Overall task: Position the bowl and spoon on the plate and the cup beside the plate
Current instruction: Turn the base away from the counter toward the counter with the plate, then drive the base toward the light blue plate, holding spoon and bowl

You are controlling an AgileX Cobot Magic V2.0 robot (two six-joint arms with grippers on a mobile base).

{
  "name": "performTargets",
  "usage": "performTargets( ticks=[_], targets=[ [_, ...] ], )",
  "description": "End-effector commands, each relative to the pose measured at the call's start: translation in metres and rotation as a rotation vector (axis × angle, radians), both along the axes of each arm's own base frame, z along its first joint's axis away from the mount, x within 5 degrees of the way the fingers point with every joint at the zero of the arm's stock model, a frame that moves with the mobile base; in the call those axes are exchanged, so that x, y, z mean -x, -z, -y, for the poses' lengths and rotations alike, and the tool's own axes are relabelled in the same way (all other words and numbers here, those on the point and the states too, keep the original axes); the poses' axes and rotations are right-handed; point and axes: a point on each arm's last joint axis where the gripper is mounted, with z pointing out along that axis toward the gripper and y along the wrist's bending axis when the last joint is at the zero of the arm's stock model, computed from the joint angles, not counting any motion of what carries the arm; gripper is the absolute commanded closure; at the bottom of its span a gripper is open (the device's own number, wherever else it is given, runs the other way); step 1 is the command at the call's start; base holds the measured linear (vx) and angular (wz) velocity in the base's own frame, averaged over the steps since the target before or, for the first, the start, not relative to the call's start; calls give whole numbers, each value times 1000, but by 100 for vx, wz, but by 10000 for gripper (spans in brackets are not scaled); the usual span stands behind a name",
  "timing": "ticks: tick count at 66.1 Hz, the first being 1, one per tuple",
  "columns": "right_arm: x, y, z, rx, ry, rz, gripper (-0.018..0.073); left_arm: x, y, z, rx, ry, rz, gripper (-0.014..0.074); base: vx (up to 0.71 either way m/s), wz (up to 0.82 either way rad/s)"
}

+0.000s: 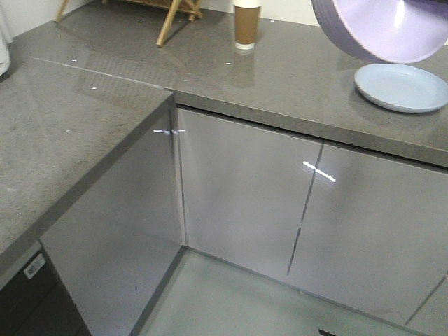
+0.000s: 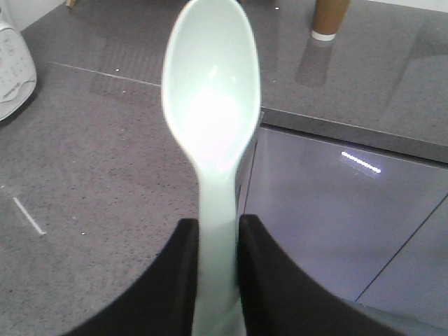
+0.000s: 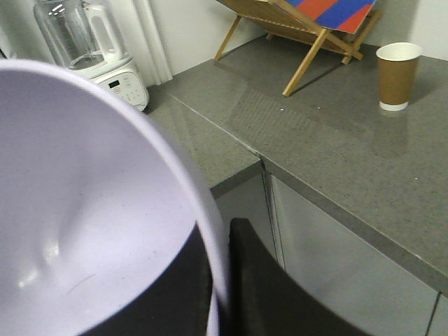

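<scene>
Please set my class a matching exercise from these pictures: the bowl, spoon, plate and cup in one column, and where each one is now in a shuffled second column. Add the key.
Column A
1. bowl
2. spoon
3. plate
4. cup

Column B
a. standing upright on the counter
b. held by its rim in the right gripper, up off the counter
c. lying flat on the counter
d. held by its handle in the left gripper

Pairs: 1-b, 2-d, 3-c, 4-a
</scene>
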Motion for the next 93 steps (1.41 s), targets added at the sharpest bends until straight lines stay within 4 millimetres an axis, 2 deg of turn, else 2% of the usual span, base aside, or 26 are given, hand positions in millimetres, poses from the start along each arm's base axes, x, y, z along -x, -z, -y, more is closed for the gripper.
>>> performTargets(
  ticks=[1, 50, 93],
  targets=[
    [10, -20, -2, -46, 10, 91, 569, 6, -18, 0, 22, 2, 108, 603, -6, -32],
    [10, -20, -2, -46, 10, 91, 569, 6, -18, 0, 22, 2, 108, 603, -5, -30],
    [10, -20, -2, -46, 10, 91, 569, 6, -18, 0, 22, 2, 108, 602, -2, -15]
  ],
)
